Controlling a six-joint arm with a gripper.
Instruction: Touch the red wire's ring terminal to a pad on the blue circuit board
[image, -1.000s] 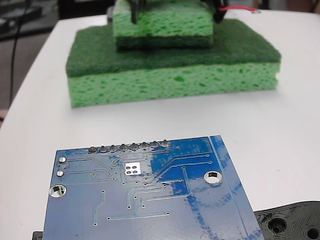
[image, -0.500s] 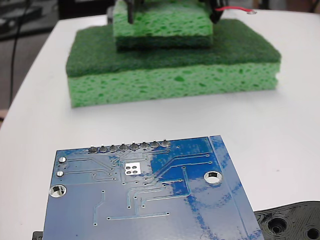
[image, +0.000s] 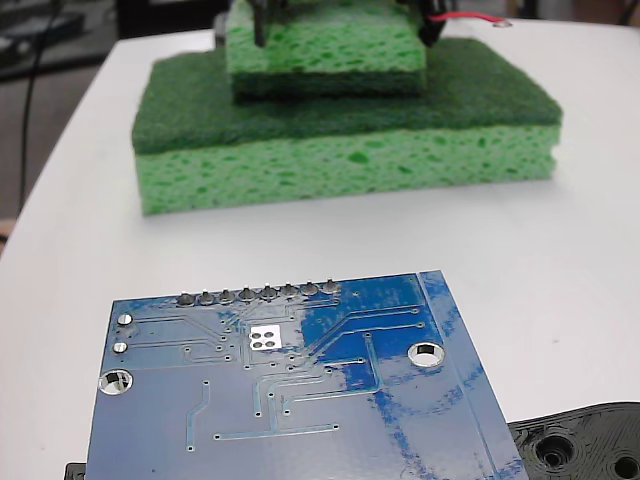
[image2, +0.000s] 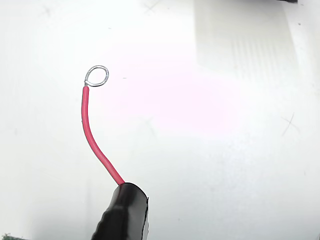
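Fixed view: the blue circuit board (image: 290, 385) lies flat on the white table (image: 590, 220) at the bottom of the frame, nearest the camera. Its row of grey solder bumps (image: 258, 294) runs along the board's far edge, and the pad (image: 265, 337), a small silver square with four dark holes, sits just behind the middle of that row on the near side. A silver-rimmed mounting hole (image: 428, 353) lies to the right of the pad and another (image: 114, 380) to its left. A black plastic part with holes (image: 585, 445) rests at the board's right corner. Beyond the board, well apart from it, stands a large green sponge (image: 345, 130) with a smaller green sponge (image: 325, 50) stacked on top. At the top edge, on top of the smaller sponge, the dark gripper (image: 345, 22) is only partly in frame; whether its jaws are released or clenched cannot be told. The red wire (image: 468, 17) extends rightward from it, with the ring terminal (image: 503, 23) at its tip, far from the pad. Wrist view: the red wire (image2: 95, 135) rises in a curve from a black taped sleeve (image2: 122, 212), ending in the silver ring terminal (image2: 97, 76) over bare white table; the board is out of frame.
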